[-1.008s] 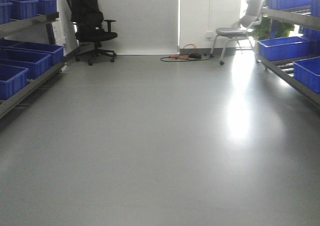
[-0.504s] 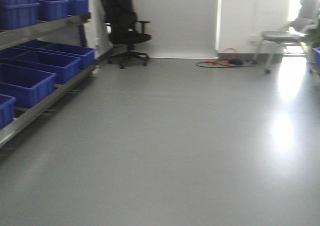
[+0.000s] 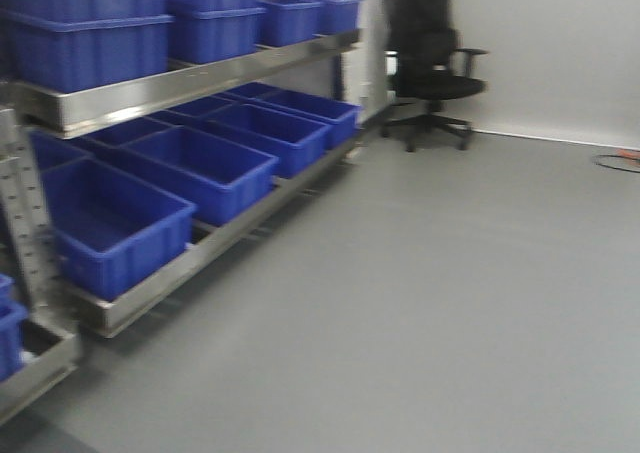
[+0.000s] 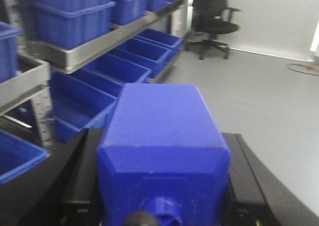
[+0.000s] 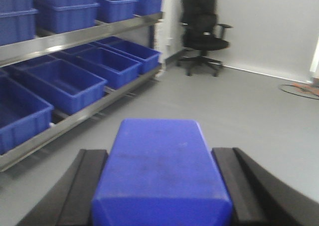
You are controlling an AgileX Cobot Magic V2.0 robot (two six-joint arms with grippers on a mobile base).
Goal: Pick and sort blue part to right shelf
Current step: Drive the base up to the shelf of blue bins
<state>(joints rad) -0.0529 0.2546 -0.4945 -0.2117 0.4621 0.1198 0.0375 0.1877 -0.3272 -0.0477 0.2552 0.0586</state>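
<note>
Your left jaws are closed on the blue part [image 4: 159, 121], which fills the lower middle of the left wrist view. Its flat body runs away up the frame, its sloping shoulders face the camera, and its round cap sits at the bottom edge. The black fingers [image 4: 84, 176] press against it from the left and the right.

Your right jaws grip a second blue block [image 5: 159, 166] in the same way, low in the centre of the right wrist view. Here too the black fingers [image 5: 77, 186] sit tight against both side faces. The bottom edge of the frame cuts off its near end, so you cannot see its neck.

Both pieces are carried clear of the grey floor [image 3: 450, 303] and touch nothing but the jaws.

In the front view, which is slightly blurred, a steel rack [image 3: 200, 83] takes up the left half of the frame. It has two tiers, and open-top blue bins [image 3: 210, 168] stand in rows on both, running back toward the upper middle. The same rack shows in the upper left of each wrist view, well apart from the held pieces.

A black office chair [image 3: 430, 63] stands at the top, right of centre, in front of a white wall [image 3: 560, 43]. A cable [image 3: 618, 159] lies on the floor at the right edge.
</note>
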